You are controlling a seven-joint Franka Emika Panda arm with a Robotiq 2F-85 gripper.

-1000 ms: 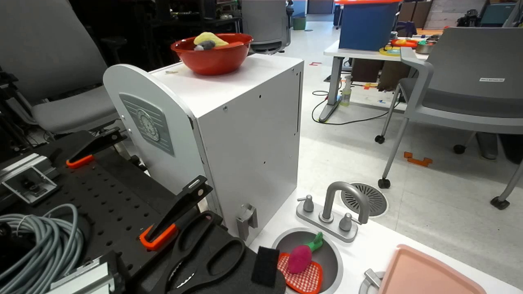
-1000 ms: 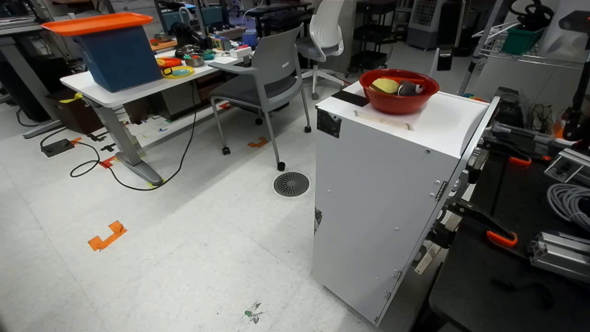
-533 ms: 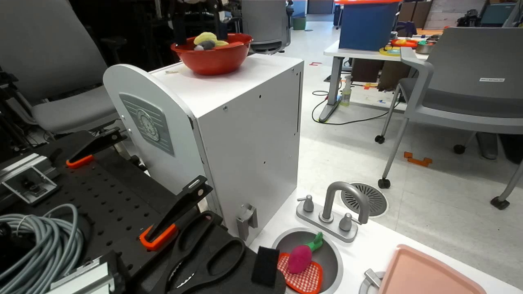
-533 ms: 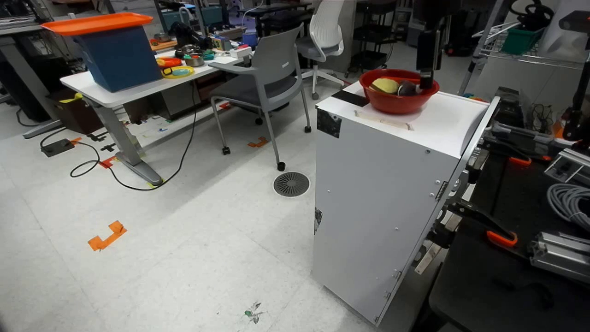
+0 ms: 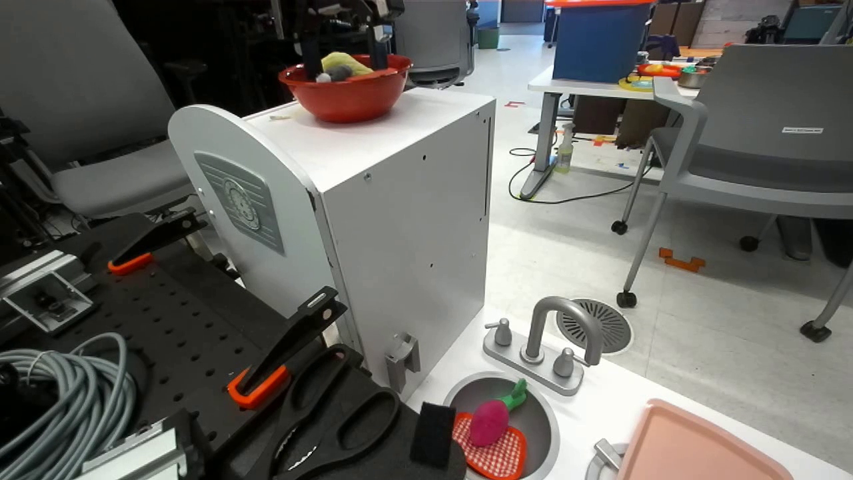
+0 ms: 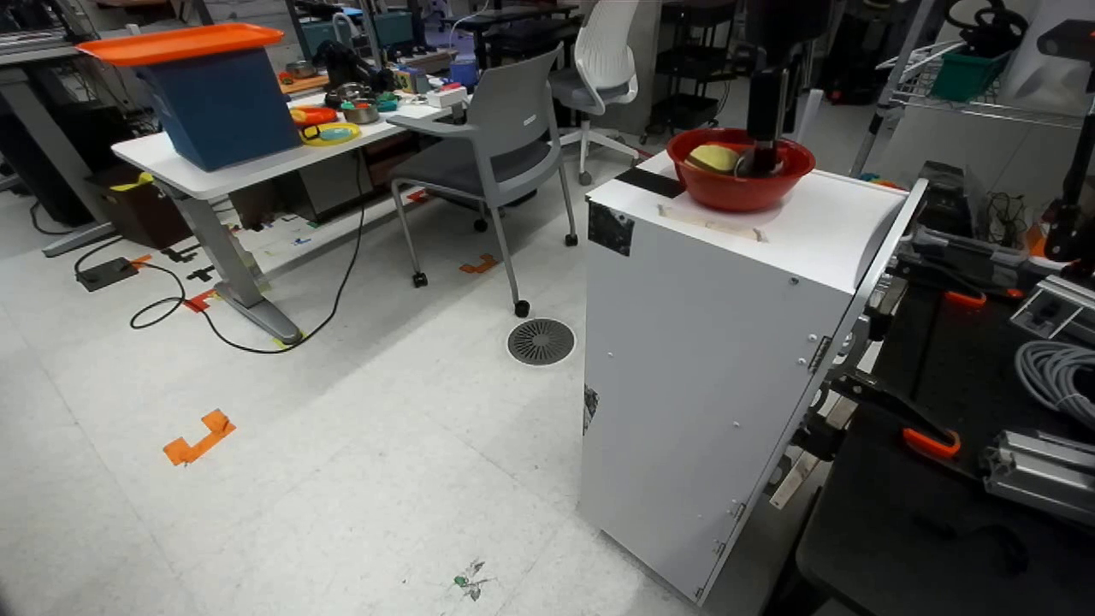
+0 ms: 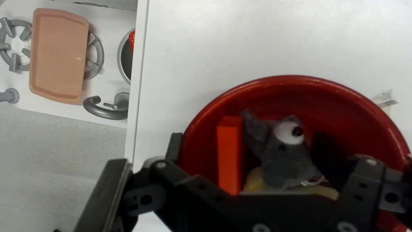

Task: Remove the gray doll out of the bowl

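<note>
Leftmost in your wrist view lies a grey stove burner, then a smooth, round-cornered peach tray (image 7: 59,58), then a curved grey faucet (image 7: 107,113). Next comes the glossy red bowl (image 7: 341,109), your gripper (image 5: 345,65) down in it, fingers apart. Inside, a straight-edged orange block (image 7: 229,154) stands just left of the plush gray doll (image 7: 285,164), which partly covers a yellow piece (image 7: 255,182).

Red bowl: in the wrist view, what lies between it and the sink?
In the wrist view, a bare stretch of white cabinet top runs from the red bowl to an edge that hides part of the sink.
</note>
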